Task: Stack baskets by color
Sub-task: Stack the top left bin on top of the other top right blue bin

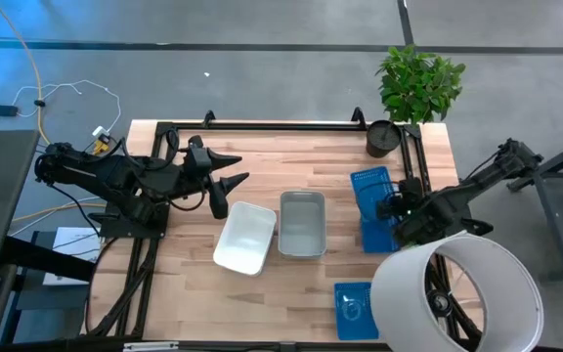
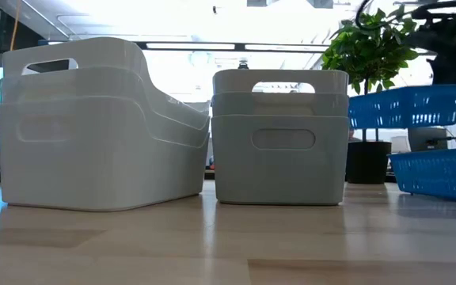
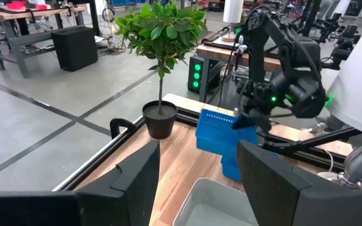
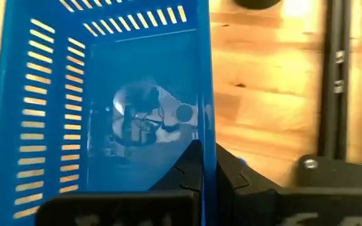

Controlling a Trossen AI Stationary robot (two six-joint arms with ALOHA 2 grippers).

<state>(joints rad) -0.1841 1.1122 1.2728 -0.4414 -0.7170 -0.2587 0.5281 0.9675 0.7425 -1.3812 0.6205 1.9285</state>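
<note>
My right gripper [image 4: 206,157] is shut on a blue mesh basket [image 1: 371,186] at the table's right side, raised and tilted above a second blue basket [image 2: 442,170] that rests on the table. A third blue basket [image 1: 353,308] lies by the near edge. Nested white baskets [image 1: 245,238] and nested grey baskets [image 1: 302,223] stand side by side on their bottoms mid-table. Above the table's left part, my left gripper [image 1: 240,168] hovers open, holding nothing, and points toward the right. My right gripper pinches one long side wall of the blue basket [image 4: 205,135] at its rim, one finger [image 4: 190,169] inside the basket and the other outside. The fingers slant down from the right. The basket hangs lifted clear and tilted [image 2: 410,107] above the other blue basket.
A potted plant [image 1: 387,137] stands at the far right corner. A large white cylinder [image 1: 457,293] fills the high view's near right. A black frame rail [image 1: 281,125] runs along the far edge. Bare wood shows in front of the white and grey baskets.
</note>
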